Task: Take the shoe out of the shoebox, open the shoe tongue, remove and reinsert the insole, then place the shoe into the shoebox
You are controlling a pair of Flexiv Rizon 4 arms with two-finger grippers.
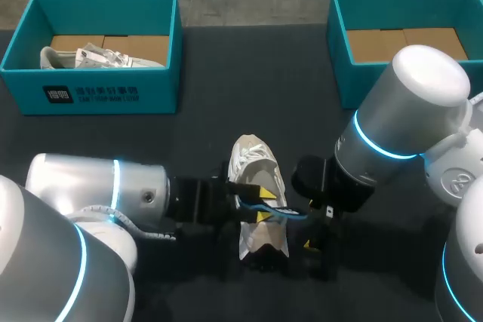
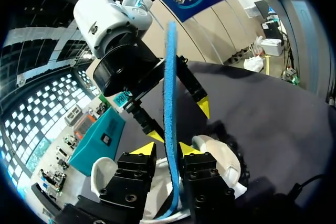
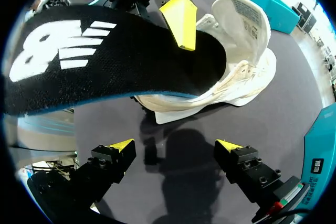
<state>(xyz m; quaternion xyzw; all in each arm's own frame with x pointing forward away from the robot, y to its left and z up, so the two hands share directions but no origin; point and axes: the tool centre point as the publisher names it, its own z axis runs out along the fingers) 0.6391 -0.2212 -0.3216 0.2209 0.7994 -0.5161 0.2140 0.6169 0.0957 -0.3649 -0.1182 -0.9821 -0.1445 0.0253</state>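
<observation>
One insole [image 2: 170,77] end hidden inside shoe [image 2: 220,153], past left pincer [image 2: 164,149] clamping it edge-on; right pincer [image 3: 176,145] spread wide.

A white logo [image 3: 68,51] marks the black insole [image 3: 157,69]; white print [image 1: 90,95] (too small to read) fronts one shoebox [image 1: 162,73].

Dark table [image 1: 249,88] fills the scene, and over at its far left edge there's a teal box [image 1: 160,84], brown cardboard floor [image 1: 113,41] showing inside, with a white sneaker [image 1: 90,58] lying on that cardboard close against the box's near wall
</observation>
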